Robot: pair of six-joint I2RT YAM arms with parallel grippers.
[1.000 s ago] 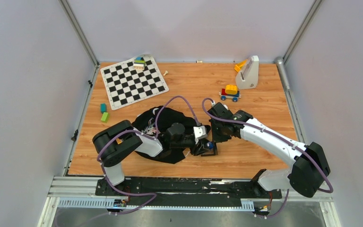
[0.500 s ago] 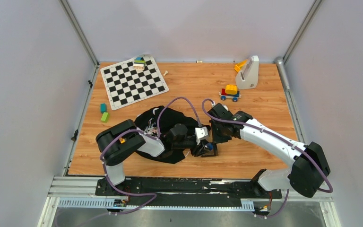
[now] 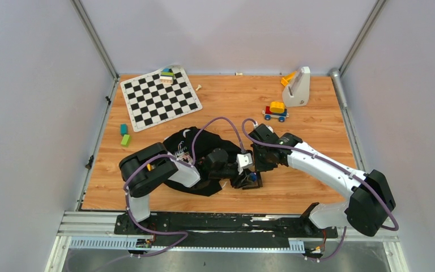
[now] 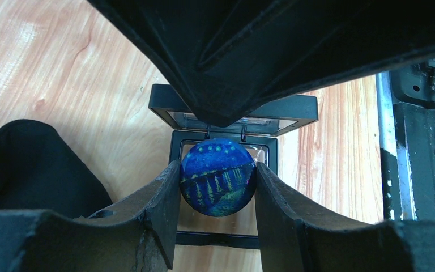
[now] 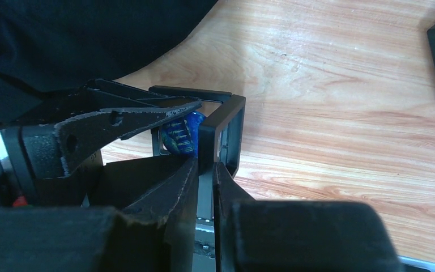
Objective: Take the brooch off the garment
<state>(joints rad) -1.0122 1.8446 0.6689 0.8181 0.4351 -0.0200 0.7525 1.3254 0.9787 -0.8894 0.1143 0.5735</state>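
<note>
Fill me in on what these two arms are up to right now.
The left gripper holds the blue brooch between its fingers, over an open black case on the table. The right gripper is shut on the case's upright frame, apparently steadying it. The black garment lies bunched next to the case, and the brooch looks clear of it.

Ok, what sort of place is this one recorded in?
Probably a robot lab test cell: a wooden table boxed in by plain grey walls, two arms bolted at its near edge, and props like a chess mat and toy car.
</note>
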